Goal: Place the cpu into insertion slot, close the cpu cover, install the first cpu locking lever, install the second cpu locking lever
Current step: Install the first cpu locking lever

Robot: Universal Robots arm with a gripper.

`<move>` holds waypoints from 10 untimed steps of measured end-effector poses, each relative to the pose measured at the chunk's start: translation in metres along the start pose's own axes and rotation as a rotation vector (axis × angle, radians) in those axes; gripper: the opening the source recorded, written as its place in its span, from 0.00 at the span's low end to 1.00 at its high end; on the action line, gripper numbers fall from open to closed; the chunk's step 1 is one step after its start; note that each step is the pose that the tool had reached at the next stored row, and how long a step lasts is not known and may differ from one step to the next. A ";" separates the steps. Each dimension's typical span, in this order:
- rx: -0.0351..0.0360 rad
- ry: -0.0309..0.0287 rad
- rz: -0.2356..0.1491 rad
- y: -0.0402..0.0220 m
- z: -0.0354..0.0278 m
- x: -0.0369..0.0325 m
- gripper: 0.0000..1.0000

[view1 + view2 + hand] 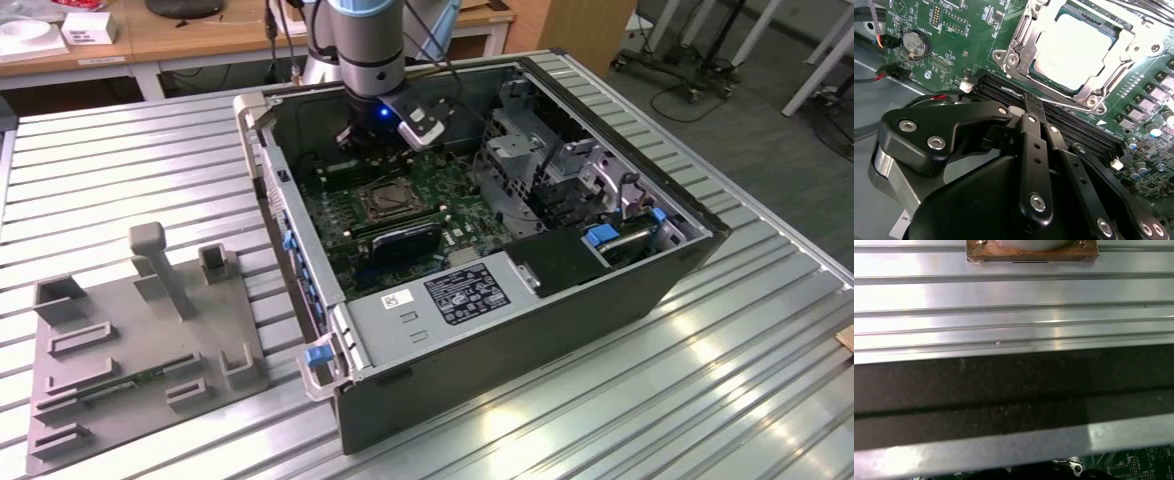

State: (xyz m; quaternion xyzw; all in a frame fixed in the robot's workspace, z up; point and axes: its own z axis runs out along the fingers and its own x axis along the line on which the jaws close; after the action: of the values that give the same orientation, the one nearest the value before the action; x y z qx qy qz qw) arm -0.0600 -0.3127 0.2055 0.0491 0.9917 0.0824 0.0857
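Cpu (1074, 47) sits flat in its socket with the cpu cover (1021, 52) framing it, while our tool (1030, 107), closed and empty, hangs just beside it over the memory slots (1089, 137); we judge levers need steady pressing.

The ribbed aluminium table (747, 340) carries everything here; its long grooves run across the whole surface. On it lies the open computer case (534, 330), on its side with the inside facing up. Toward the exterior view's left of the case, apart from it, a flat grey fixture plate (127, 350) with several upright blocks and small brackets rests on the table. In the first wrist view the same grooved metal surface (1014, 315) is seen beyond the dark wall of the case, and a small brown base (1031, 252) sits on it further away from the case.
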 end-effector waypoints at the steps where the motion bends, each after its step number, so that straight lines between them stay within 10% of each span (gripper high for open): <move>1: -0.0001 -0.0003 0.000 0.0000 0.0000 0.0002 0.11; 10: -0.0004 -0.0043 0.000 -0.0001 0.0000 0.0012 0.11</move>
State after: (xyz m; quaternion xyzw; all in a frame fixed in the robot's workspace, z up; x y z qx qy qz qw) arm -0.0612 -0.3127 0.2054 0.0491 0.9915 0.0825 0.0878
